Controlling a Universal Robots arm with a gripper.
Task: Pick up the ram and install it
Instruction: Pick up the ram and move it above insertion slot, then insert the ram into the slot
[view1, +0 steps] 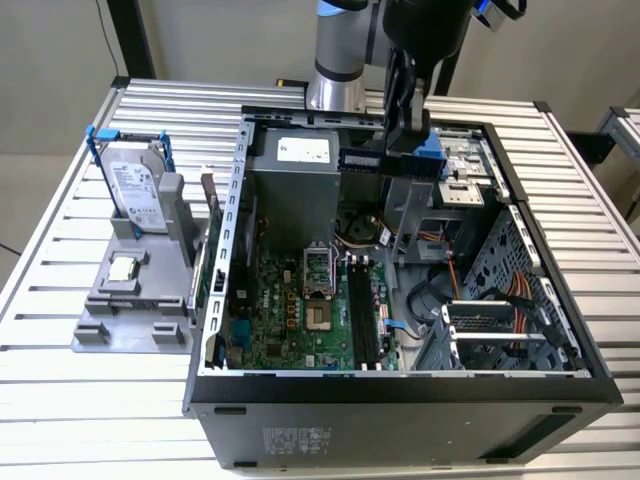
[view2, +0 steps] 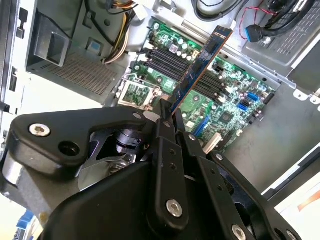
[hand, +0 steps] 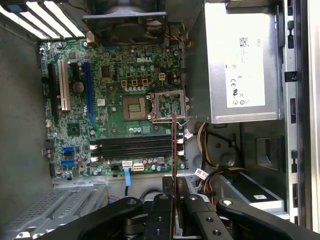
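Ram (view2: 200, 65): thin, flat, dark bluish board, judged light and stiff yet brittle, with chips and edge contacts that likely tolerate no bending or scraping. Grip is best taken on the flat faces near the middle of its length, clear of the contact edge. The hand (view2: 167, 112) pinches it in this way: fingers pressed together on its long upper edge away from the ends, the stick lying crosswise to the fingers. In both wrist views it hangs in the air inside the open computer case (view1: 230, 200), over the motherboard (hand: 115, 80), apart from the long black slots (hand: 132, 147) and not yet seated. The case stands on the tabletop (view1: 60, 300)
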